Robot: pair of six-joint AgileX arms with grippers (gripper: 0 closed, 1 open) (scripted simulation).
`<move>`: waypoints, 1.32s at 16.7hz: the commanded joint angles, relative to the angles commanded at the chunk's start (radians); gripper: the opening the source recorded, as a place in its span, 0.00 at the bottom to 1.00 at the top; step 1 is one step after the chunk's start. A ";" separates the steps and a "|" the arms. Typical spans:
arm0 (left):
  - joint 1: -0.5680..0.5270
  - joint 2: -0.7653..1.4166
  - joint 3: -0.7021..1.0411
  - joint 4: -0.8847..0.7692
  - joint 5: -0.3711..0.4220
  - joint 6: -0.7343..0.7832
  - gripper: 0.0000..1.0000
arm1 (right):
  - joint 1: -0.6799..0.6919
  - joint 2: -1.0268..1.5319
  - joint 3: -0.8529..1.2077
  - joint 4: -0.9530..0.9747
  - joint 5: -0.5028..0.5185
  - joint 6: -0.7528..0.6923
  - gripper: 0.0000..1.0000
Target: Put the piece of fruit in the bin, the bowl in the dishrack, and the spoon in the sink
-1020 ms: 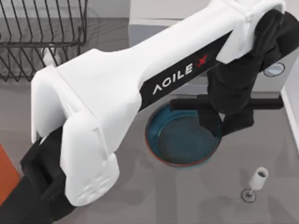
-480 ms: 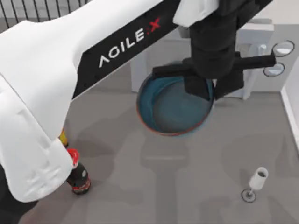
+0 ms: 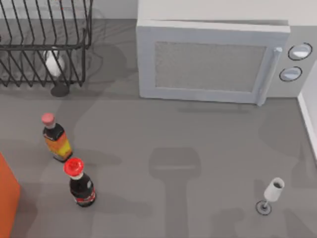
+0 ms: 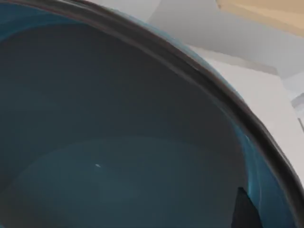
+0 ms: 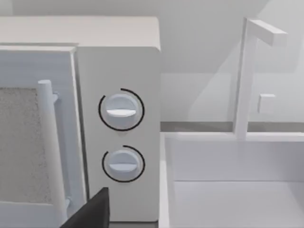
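Bowl [image 4: 118, 142], wide, deep, teal-blue: close against my left wrist camera; whether my fingers grasp it, I cannot tell. Black wire dishrack [image 3: 44, 44] stands left of white microwave [image 3: 213, 59].

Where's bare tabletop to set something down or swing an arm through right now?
Widest bare patch: mid-table, between the microwave, the red-capped bottle and the wine glass. A narrower lane runs between the dishrack and the pink-capped bottle. Crowded at left: both bottles stand near the bin.
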 joint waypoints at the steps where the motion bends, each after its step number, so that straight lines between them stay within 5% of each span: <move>1: 0.072 -0.097 -0.087 0.086 0.013 0.057 0.00 | 0.000 0.000 0.000 0.000 0.000 0.000 1.00; 10: 0.579 -0.599 -0.705 0.591 0.152 0.491 0.00 | 0.000 0.000 0.000 0.000 0.000 0.000 1.00; 22: 0.605 -0.497 -0.752 0.735 0.154 0.534 0.00 | 0.000 0.000 0.000 0.000 0.000 0.000 1.00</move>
